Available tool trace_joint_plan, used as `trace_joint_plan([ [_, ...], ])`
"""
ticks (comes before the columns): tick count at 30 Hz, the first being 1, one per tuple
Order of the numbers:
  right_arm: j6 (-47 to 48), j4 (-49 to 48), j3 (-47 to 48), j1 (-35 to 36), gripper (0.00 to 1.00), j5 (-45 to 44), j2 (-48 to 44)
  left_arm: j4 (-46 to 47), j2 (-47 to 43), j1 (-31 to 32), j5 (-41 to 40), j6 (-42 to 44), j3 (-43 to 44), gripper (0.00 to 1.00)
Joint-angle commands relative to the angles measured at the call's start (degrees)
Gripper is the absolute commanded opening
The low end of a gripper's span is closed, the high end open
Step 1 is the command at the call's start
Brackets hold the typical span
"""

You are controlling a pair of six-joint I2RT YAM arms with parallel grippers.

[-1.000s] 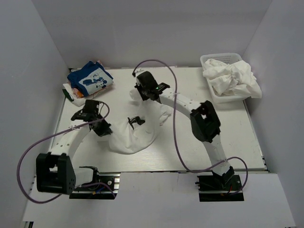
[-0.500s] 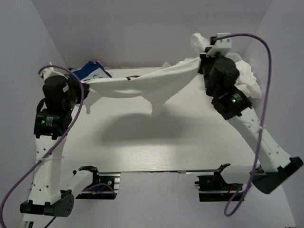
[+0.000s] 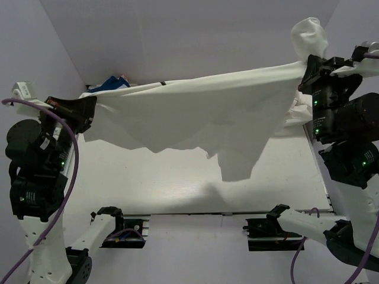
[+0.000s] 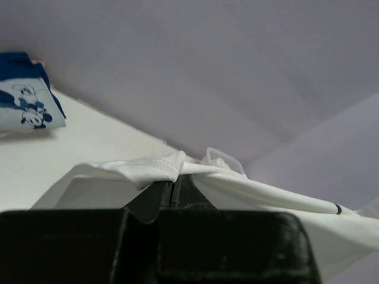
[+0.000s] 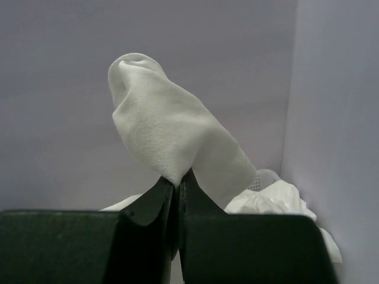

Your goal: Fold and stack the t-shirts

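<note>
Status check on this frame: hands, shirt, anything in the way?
Left hand shut on white t-shirt, right hand shut on its other end. Shirt stretched in the air between them, above the table. Folded blue t-shirt at far left; nothing seen blocking.

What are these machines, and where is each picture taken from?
These are two robot arms bolted to a white table. The wide picture comes from a fixed camera above and behind them; the other two come from a camera on each wrist. The left gripper and right gripper are each shut on one end of a white t-shirt, stretched in the air between them. A folded blue t-shirt lies at the table's far left; more white cloth sits in a basket at the far right.
</note>
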State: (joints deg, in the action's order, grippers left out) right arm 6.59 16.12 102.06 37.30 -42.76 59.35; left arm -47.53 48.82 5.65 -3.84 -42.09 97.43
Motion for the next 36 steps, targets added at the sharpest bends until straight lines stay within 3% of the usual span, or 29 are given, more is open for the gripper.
trace_joint_plan([
  [1, 0.7, 3.2, 0.9, -0.8, 0.0, -8.7, 4.3, -4.2, 5.2, -0.6, -1.0, -2.1, -4.4, 0.0],
  [4, -1.1, 5.2, -0.8, -1.5, 0.0, -10.8, 11.2, -7.0, 7.2, 0.0, -1.5, -3.5, -10.0, 0.0],
  [7, -7.8, 8.4, -3.8, -5.3, 0.0, -6.2, 17.3, -8.1, 10.0, -0.7, -2.9, -4.2, -18.8, 0.0],
  [11, -11.8, 8.8, -7.1, -9.7, 0.0, 14.2, 32.4, -8.1, 17.2, -0.7, -5.6, -4.9, -29.1, 0.0],
  [12, -12.1, 9.4, -5.9, -10.0, 0.0, 20.5, 37.5, -8.7, 21.5, -1.3, -6.9, -5.7, -30.1, 0.14],
  [13, -12.0, 11.7, -3.0, -10.2, 0.11, 22.3, 40.2, -9.5, 23.8, -1.3, -6.9, -5.7, -30.1, 0.27],
  [14, -12.0, 13.6, -1.0, -10.4, 0.31, 23.8, 47.4, -10.5, 25.8, -1.3, -7.9, -6.3, -30.1, 0.49],
  [15, -13.1, 17.6, 1.2, -10.4, 0.9, 24.6, 49.1, -12.0, 27.3, -1.3, -8.6, -6.3, -28.6, 0.99],
  [17, -13.4, 21.6, 7.4, -10.4, 0.9, 28.3, 51.6, -12.8, 28.9, -1.8, -9.2, -6.3, -27.5, 1.0],
  [20, -14.9, 19.0, 2.7, -10.3, 0.9, 33.0, 48.4, -10.9, 27.0, -1.8, -7.4, -5.5, -26.9, 1.0],
  [25, -21.3, 15.4, -13.3, -10.3, 0.9, 35.7, 36.2, -8.6, 22.9, -0.3, 0.3, 0.6, -28.9, 1.0],
  [31, -31.5, 11.9, -35.8, -10.3, 0.9, 40.7, 22.8, -2.7, 18.0, 2.5, 25.2, 7.1, -41.4, 1.0],
  [36, -35.0, 9.7, -50.5, -10.3, 0.9, 46.9, 17.2, -0.6, 14.4, 10.9, 28.5, 3.5, -49.5, 1.0],
])
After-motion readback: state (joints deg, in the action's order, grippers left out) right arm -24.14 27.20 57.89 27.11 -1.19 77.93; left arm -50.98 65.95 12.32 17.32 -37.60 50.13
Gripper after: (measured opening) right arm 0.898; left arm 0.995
